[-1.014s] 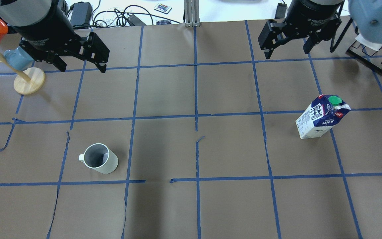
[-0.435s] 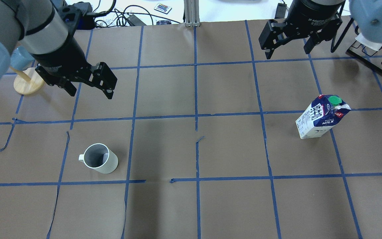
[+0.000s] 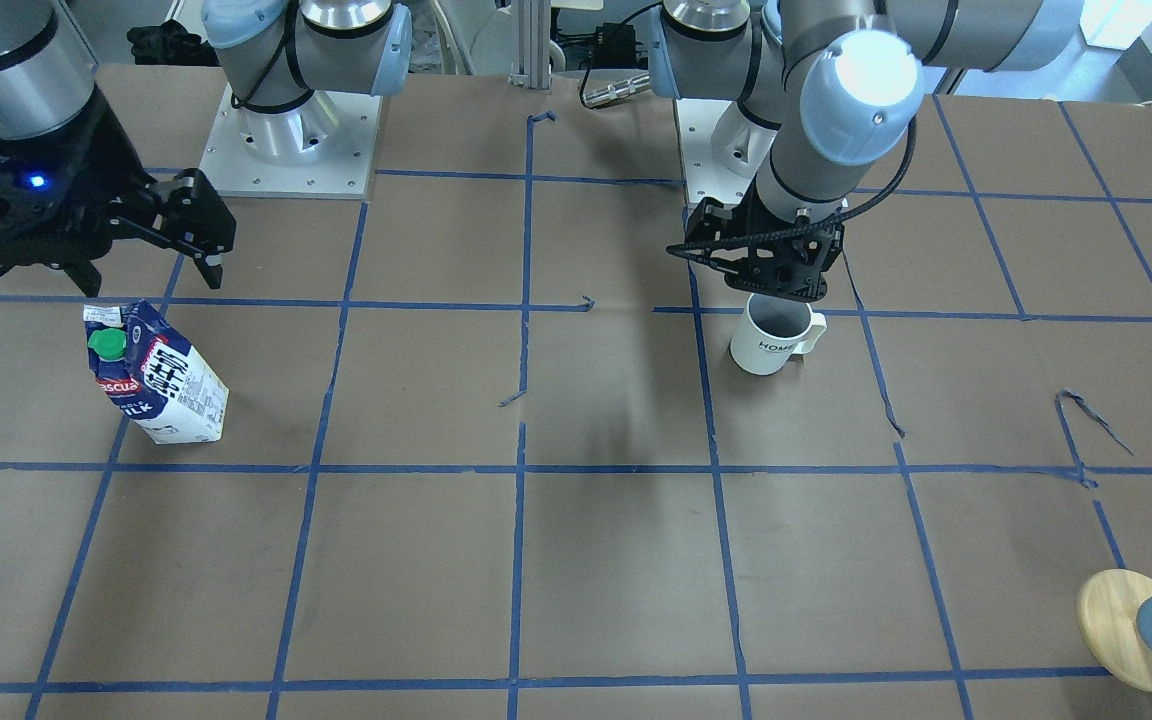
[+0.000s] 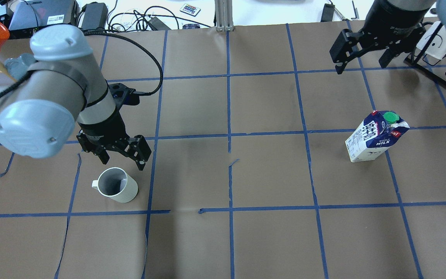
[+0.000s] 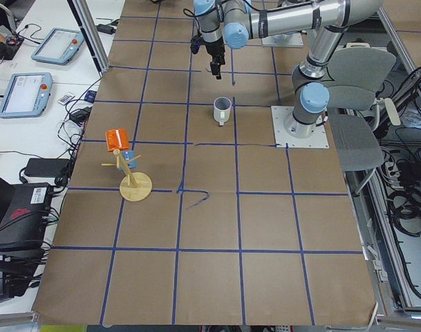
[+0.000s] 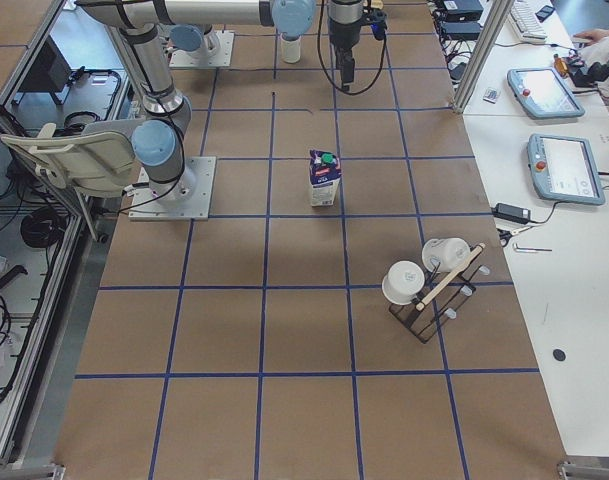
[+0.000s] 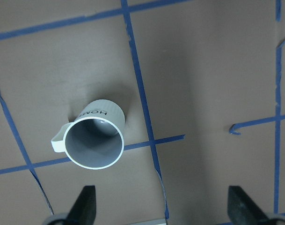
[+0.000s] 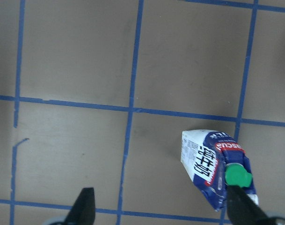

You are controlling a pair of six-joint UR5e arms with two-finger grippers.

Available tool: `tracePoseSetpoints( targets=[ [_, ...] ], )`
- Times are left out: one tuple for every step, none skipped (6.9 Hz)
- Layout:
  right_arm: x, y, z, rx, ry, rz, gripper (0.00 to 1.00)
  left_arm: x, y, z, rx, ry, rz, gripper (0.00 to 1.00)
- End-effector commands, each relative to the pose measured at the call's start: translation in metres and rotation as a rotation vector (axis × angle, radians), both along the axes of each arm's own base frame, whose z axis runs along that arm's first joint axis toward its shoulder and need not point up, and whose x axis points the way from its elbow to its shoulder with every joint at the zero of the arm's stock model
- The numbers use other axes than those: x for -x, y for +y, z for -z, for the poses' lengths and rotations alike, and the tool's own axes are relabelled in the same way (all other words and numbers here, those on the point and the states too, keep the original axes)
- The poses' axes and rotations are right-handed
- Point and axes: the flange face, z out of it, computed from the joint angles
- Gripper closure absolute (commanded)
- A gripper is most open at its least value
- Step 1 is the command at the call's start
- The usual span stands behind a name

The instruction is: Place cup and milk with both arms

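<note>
Tabletop (image 4: 269, 174): left arm (image 4: 91, 97) seemingly above cup (image 4: 115, 185).

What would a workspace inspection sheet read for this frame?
Surface: brown paper table, blue tape grid, some tape peeling.
Job's things: cup upright, milk upright, far apart, neither held.
Clutter: wooden mug tree; black wire rack with white cups.
Hands: left hand open, near the cup, not touching; right hand open, near the milk, not touching.
Cables: tangle beyond the table's far edge.
Surroundings: teach pendants on side bench.
</note>
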Motion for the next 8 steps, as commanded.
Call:
tracePoseSetpoints(
  targets=[
    [0.063,-0.002,0.040,-0.034,0.025,-0.003,0.00,-0.008,0.021,0.070,-0.027,-0.046,0.009,0.05],
    [0.087,-0.001,0.059,-0.032,0.022,0.030,0.00,-0.010,0.018,0.082,-0.042,-0.063,0.016,0.17],
    [0.105,0.005,0.091,-0.039,0.015,0.019,0.00,-0.014,0.015,0.092,-0.063,-0.098,0.020,0.29],
    [0.118,0.012,0.119,-0.022,0.026,-0.008,0.00,-0.014,0.012,0.099,-0.067,-0.102,0.017,0.65],
    [0.125,0.021,0.141,-0.039,0.011,0.005,0.00,-0.014,0.010,0.100,-0.063,-0.103,0.012,1.00],
    [0.124,0.025,0.149,-0.045,0.009,0.019,0.00,-0.014,0.007,0.098,-0.053,-0.105,0.011,1.00],
    [0.122,0.027,0.150,-0.050,0.004,0.021,0.00,-0.014,0.006,0.097,-0.046,-0.105,0.006,1.00],
    [0.122,0.028,0.150,-0.055,0.001,0.024,0.00,-0.013,-0.004,0.089,0.008,-0.114,-0.037,1.00]
  ],
)
